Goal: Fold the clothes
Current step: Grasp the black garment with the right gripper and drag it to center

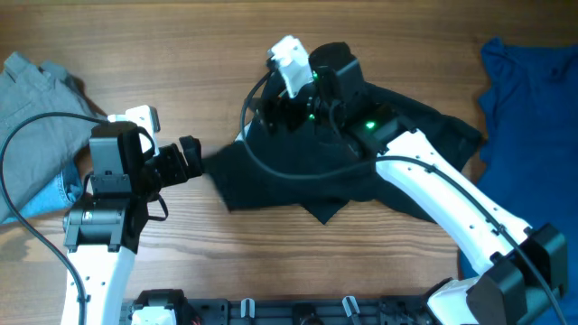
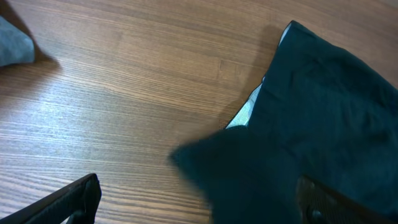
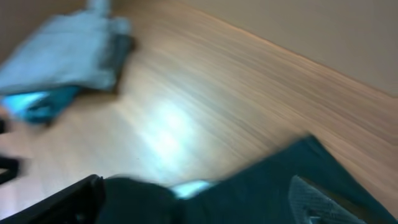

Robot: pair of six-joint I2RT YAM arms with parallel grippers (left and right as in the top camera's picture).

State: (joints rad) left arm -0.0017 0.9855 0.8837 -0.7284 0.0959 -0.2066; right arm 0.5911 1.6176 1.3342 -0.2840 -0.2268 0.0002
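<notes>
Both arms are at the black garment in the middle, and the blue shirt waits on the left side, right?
No: the overhead view shows the blue shirt on the right side, not the left. The black garment is indeed in the middle.

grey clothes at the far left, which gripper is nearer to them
Left. The left gripper sits right of the grey clothes, at the black garment's left edge; the right gripper is farther off, over that garment.

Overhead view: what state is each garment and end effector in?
Black garment: rumpled, partly folded over.
Grey garment: crumpled, unfolded.
Blue garment: lying loose, partly out of frame.
Left end effector: open, at the black garment's corner.
Right end effector: open, over the black garment.
</notes>
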